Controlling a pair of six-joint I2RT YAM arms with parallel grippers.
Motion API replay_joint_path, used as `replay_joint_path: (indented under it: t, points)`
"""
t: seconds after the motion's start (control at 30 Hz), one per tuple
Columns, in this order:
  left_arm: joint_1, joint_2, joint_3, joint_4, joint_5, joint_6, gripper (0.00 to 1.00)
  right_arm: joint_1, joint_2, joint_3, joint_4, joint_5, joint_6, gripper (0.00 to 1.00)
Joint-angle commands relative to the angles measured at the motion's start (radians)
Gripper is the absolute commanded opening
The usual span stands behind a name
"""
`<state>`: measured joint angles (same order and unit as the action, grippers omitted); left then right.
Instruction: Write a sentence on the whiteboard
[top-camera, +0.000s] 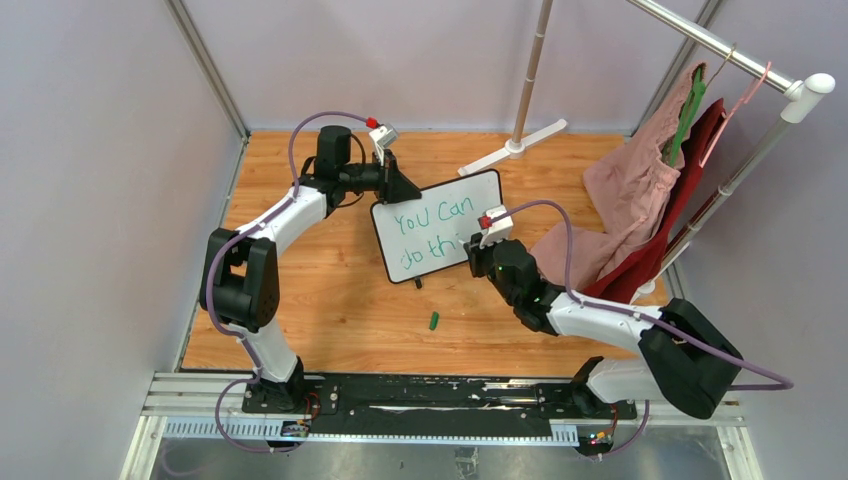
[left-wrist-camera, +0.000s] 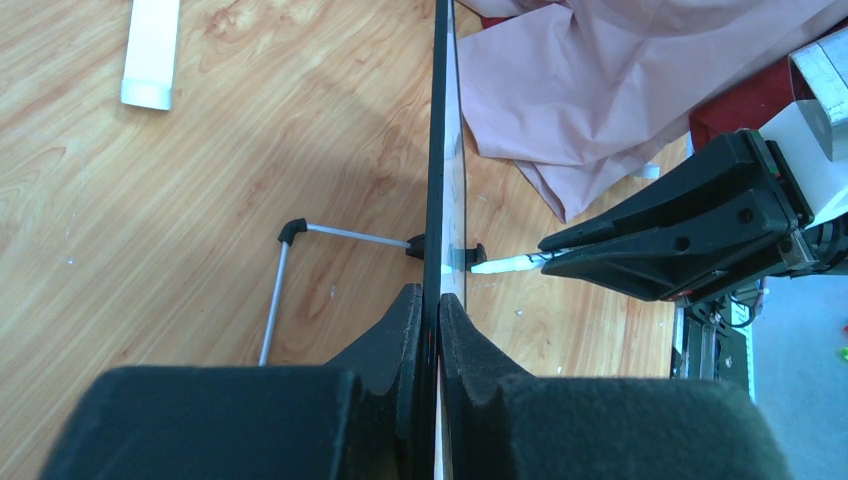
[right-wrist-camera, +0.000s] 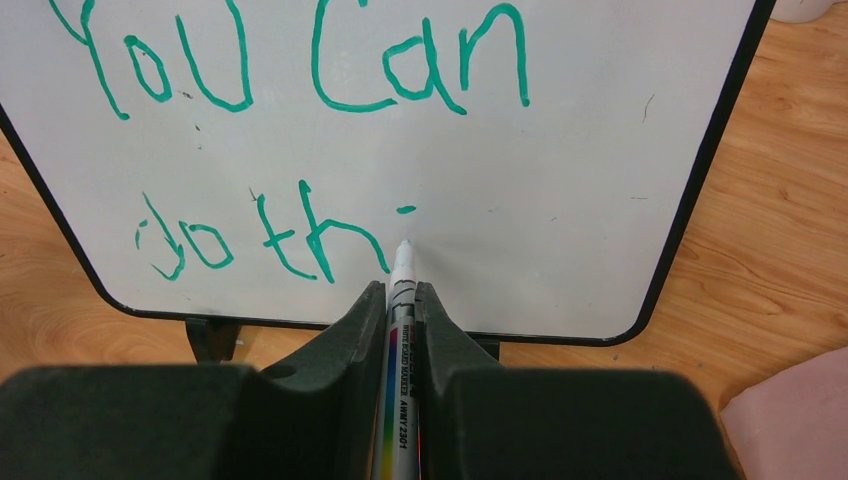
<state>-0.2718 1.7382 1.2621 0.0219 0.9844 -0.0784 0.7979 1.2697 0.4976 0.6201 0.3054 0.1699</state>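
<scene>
The whiteboard (top-camera: 480, 190) is standing in the middle of the top view on the wooden table (top-camera: 320, 300). The left pincer (left-wrist-camera: 430, 300) is squeezing tight on its upper left edge. The sentence (top-camera: 432, 215) is reading "You Can do th" in green, with a dot just to the right. The right pincer (right-wrist-camera: 400, 295) is clamping a marker (right-wrist-camera: 402, 275), whose white tip is just short of the board below that dot. A small green cap (top-camera: 434, 320) is lying lower down on the table.

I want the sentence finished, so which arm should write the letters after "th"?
Right. The right gripper holds the marker, tip at the whiteboard just past the green "th". The left gripper is clamped on the whiteboard's edge, steadying it.
</scene>
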Motion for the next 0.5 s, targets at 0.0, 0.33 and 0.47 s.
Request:
replay_joint_path:
  t: [0.0, 0.33, 0.47]
  points:
    - [-0.038, 0.028, -0.019, -0.097, -0.031, 0.023, 0.00, -0.011, 0.015, 0.012, 0.025, 0.012, 0.019, 0.00]
    - [-0.038, 0.030, -0.019, -0.099, -0.033, 0.023, 0.00, -0.011, 0.033, 0.036, 0.033, 0.018, 0.017, 0.00]
    - [-0.038, 0.030, -0.018, -0.099, -0.031, 0.022, 0.00, -0.011, 0.036, 0.039, 0.035, 0.017, 0.017, 0.00]
